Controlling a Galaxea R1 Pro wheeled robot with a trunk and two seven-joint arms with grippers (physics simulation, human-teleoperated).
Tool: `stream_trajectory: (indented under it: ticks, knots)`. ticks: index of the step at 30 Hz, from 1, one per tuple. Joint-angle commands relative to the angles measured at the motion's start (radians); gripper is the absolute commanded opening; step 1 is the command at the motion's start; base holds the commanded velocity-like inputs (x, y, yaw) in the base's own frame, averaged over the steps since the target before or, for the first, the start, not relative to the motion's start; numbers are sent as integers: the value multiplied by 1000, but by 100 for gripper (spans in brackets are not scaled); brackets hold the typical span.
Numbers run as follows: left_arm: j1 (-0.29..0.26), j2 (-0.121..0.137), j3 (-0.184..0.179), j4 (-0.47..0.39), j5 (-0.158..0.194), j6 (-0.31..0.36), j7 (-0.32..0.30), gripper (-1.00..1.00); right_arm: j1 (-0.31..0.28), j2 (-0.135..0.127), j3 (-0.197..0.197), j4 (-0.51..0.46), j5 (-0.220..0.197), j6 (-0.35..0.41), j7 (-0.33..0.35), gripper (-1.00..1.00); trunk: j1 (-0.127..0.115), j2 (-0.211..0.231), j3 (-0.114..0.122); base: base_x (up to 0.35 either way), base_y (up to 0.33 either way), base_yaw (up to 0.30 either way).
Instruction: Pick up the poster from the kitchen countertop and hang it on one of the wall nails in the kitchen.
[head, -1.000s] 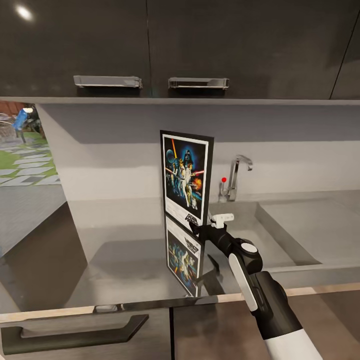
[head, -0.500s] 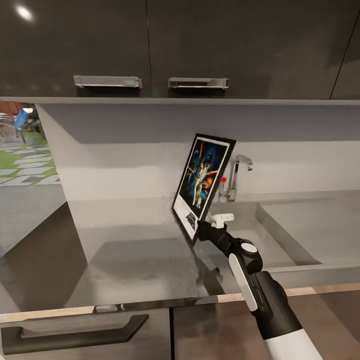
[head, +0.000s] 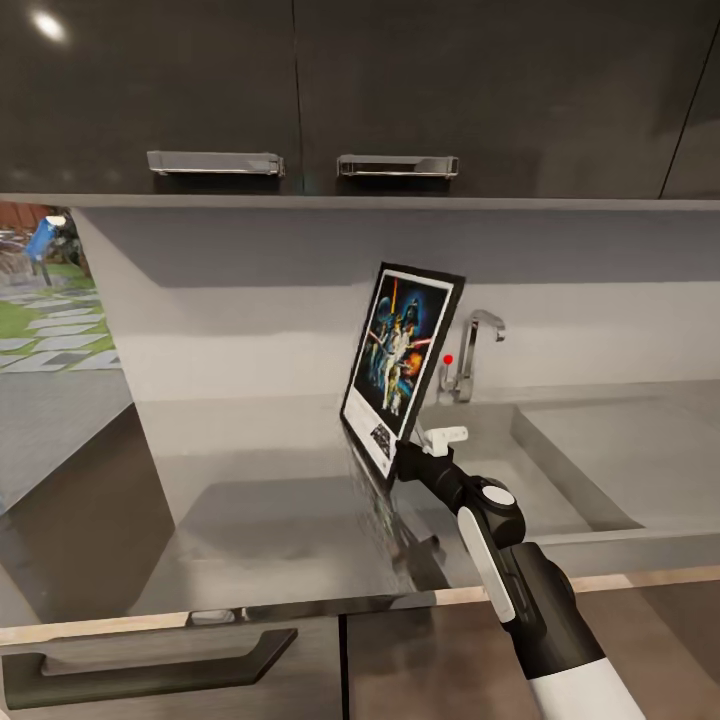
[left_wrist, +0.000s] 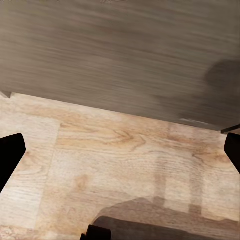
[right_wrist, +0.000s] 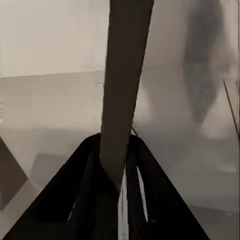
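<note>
Head view: the right gripper (head: 405, 462) is clamped on the lower right corner of the poster (head: 400, 358), which is lifted clear of the kitchen countertop (head: 250, 470) and leans with its top edge toward 1 o'clock. The poster's printed face shows colourful figures on dark blue inside a white border and black frame, with a white title strip at its lower end. The chrome tap (head: 472, 350) stands against the back wall at about 3 o'clock from the poster, just right of its right edge, beside the inset sink (head: 560, 460). Dark wall cabinets with two chrome handles (head: 215, 162) run across the 12 o'clock region; a dark drawer handle (head: 150, 670) lies toward 7 o'clock.

Right wrist view: the poster (right_wrist: 125, 90) appears edge-on as a dark strip rising from between the two black fingers (right_wrist: 75, 195), which press against it on either side.

Left wrist view: black fingertips (left_wrist: 10, 155) sit far apart at opposite margins, nothing between them, above a wooden floor (left_wrist: 120, 170) and a dark grey cabinet front (left_wrist: 120, 55)
</note>
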Motion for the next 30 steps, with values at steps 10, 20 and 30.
stream_trajectory:
  ticks: [10, 20, 30]
  knots:
    - [0, 0, 4, -1, 6, 0, -8, 100, -1, 0, 2, -49, -10, 8, 0, -100, 0, -1, -1, 0, 0, 0]
    - [0, 0, 4, -1, 6, 0, -8, 100, -1, 0, 3, -57, -10, 9, 0, -100, 0, -1, -1, -35, 0, 0]
    - [0, 0, 4, -1, 6, 0, -8, 100, -1, 0, 4, -58, -10, 9, 0, -100, 0, -1, -1, -284, 0, 0]
